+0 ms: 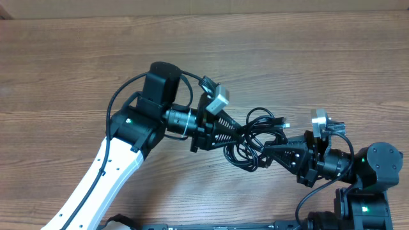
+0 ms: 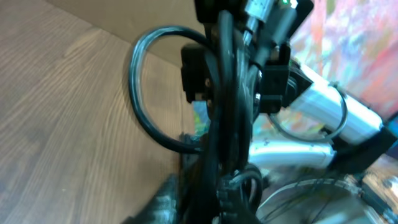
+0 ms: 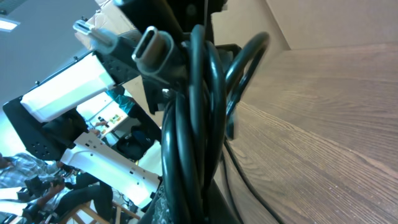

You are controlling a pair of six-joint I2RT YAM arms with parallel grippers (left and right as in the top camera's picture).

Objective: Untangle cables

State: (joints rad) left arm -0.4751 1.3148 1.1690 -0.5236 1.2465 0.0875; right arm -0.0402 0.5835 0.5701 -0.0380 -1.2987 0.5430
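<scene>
**Cable knot held between both pincers: separation not yet begun**

Nearest the rig's base, the right arm sits low at the desk's near-right corner. Its forearm is level and points leftward. The right pincer is clamped tight on the thin black rubber-sheathed cables. The right wrist view shows several strands bunched together and rising straight from the grip. A black plug with an oval metal mouth stands free at the top.

At mid-distance the cables form one compact knot of overlapping loops, directly between the two pincers and above the pale brown wood-grain desk. The knot hangs well clear of the surface.

Beyond it, the left pincer enters from the opposite side. Its fingers are drawn narrow onto the knot's left edge and appear to pinch it. The left wrist view shows strands crossing close to the lens, too blurred to confirm the hold. The left arm rises from the near-left, elbow bent and wrist turned rightward.

Assessment: the opposed holds look arranged for drawing the loops apart — a straight pull risks tightening the knot instead.
</scene>
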